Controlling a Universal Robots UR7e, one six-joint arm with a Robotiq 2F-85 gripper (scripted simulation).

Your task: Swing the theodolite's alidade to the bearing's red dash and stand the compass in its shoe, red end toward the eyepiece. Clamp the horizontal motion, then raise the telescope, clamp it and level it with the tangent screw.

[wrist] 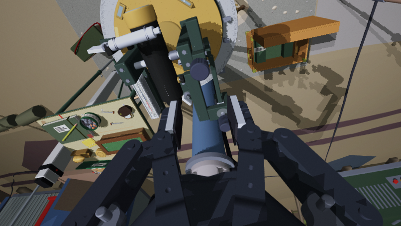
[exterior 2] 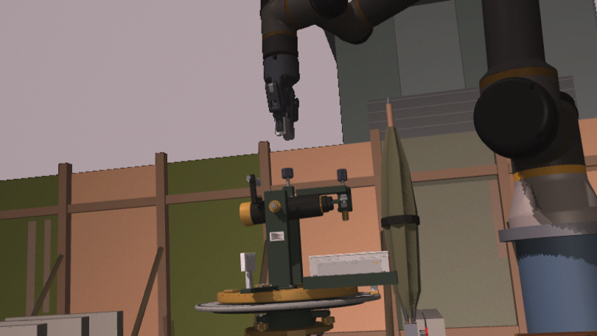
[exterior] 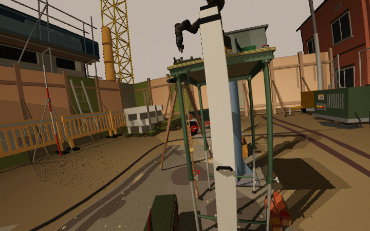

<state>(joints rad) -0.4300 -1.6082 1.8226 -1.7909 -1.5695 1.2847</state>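
The theodolite (exterior 2: pixel 288 242) stands on its brass and grey circle (exterior 2: pixel 288 301), below my gripper. Its black telescope (exterior 2: pixel 292 207) lies about level in the green standard, brass end to the left. Two dark knobs (exterior 2: pixel 287 173) (exterior 2: pixel 341 174) stick up from the top of the frame. A grey box-shaped compass (exterior 2: pixel 349 264) sits on the green arm at the right of the standard. In the wrist camera a dark knob (wrist: pixel 199 69) tops the green frame. My gripper (exterior 2: pixel 285 132) (wrist: pixel 204 115) (exterior: pixel 180 49) hangs well above the instrument, open and empty.
A pale staff (exterior: pixel 219 119) stands close to the side camera and hides part of the green work table (exterior: pixel 223 64). A folded umbrella (exterior 2: pixel 399 217) stands right of the theodolite. A round tin of small things (wrist: pixel 95 126) lies on the table. An orange case (wrist: pixel 283 45) lies on the ground.
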